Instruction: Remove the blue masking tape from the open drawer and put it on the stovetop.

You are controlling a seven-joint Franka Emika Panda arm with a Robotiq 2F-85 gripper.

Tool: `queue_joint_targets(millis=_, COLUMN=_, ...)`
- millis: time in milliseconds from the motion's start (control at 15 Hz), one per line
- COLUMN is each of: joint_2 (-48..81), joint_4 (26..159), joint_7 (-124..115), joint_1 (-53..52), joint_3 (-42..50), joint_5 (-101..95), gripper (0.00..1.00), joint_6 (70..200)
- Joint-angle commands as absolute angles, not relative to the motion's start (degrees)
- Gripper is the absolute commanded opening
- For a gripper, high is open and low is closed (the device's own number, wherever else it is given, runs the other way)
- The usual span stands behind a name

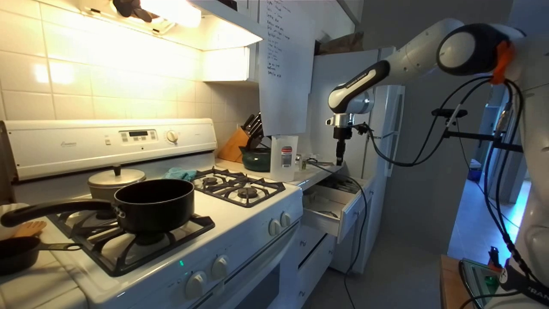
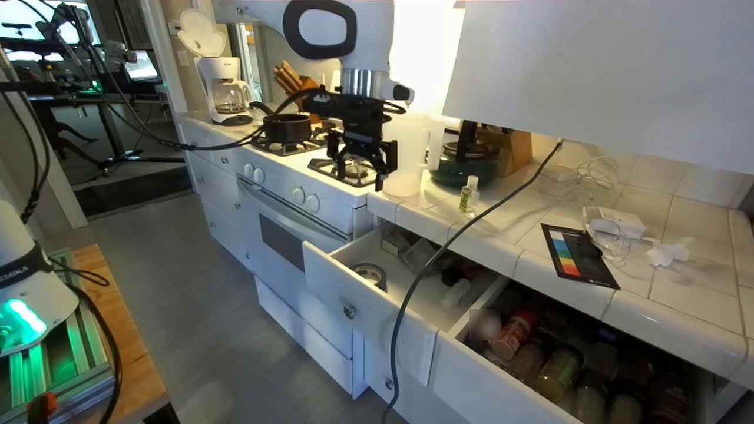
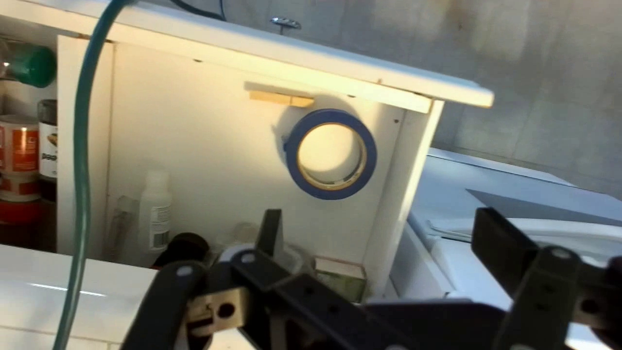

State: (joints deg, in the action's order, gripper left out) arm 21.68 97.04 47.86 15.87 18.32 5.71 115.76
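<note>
The blue masking tape (image 3: 328, 116) lies flat in the open drawer (image 3: 194, 121), near the front and the right side wall in the wrist view. It also shows in an exterior view (image 2: 380, 278) inside the white-fronted drawer (image 2: 365, 309). In another exterior view the drawer (image 1: 343, 223) shows but I cannot make out the tape. My gripper (image 3: 376, 218) is open and empty, pointing down above the drawer and counter edge, apart from the tape. It shows in both exterior views (image 1: 339, 162) (image 2: 360, 179). The stovetop (image 1: 231, 216) (image 2: 294, 162) is beside the drawer.
A black pot (image 1: 154, 210) and a lidded silver pot (image 1: 113, 178) stand on the burners. A white pitcher (image 2: 403, 156) stands by the stovetop's edge. A cable (image 2: 412, 288) hangs across the drawer. A wooden clothespin (image 3: 279, 98) lies by the tape. A spice drawer (image 2: 500, 383) is open alongside.
</note>
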Motion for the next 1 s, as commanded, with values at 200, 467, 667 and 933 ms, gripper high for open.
queue_joint_targets(millis=200, joint_2=29.5, joint_4=91.5, joint_7=39.7, joint_1=21.7, joint_3=13.4, joint_5=6.1, gripper=1.00, joint_6=124.3)
queue_joint_targets(millis=467, joint_2=28.9, joint_4=92.8, joint_7=41.9, joint_1=22.8, joint_3=12.0, joint_5=4.4, gripper=1.00, joint_6=124.0)
queue_joint_targets(millis=667, joint_2=29.1, joint_4=92.9, joint_7=42.4, joint_1=22.4, joint_3=12.0, joint_5=3.0, gripper=1.00, joint_6=124.0)
queue_joint_targets(millis=933, joint_2=31.0, joint_4=95.3, joint_7=42.5, joint_1=22.2, joint_3=11.0, joint_5=1.1, gripper=1.00, joint_6=126.8)
